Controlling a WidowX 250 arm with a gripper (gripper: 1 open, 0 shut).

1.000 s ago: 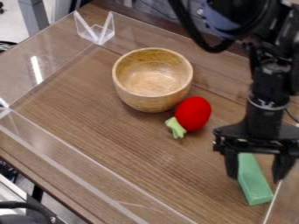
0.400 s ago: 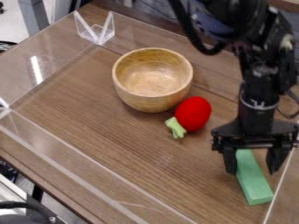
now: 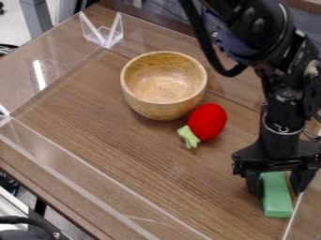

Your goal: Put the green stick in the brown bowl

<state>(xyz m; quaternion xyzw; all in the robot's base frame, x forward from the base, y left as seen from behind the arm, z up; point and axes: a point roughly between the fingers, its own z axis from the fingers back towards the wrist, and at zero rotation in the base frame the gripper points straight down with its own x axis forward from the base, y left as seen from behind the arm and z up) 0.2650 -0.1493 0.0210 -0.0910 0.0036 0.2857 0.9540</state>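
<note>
The green stick (image 3: 277, 196) lies flat on the wooden table near the right front edge, its upper end hidden behind the gripper. My gripper (image 3: 273, 177) points straight down over that end, open, one finger (image 3: 250, 177) on each side of the stick and close to the table. Whether the fingers touch the stick I cannot tell. The brown bowl (image 3: 163, 83) stands upright and empty at centre left, well away from the gripper.
A red strawberry toy (image 3: 205, 123) with a small green stem lies between bowl and gripper. A clear plastic wall (image 3: 75, 192) borders the table's front and left, with a clear corner piece (image 3: 103, 32) at the back.
The gripper has dropped lower over the green stick and now straddles its upper end. Its jaws stayed open. Bowl and strawberry have not moved, but the stick has turned a little.
</note>
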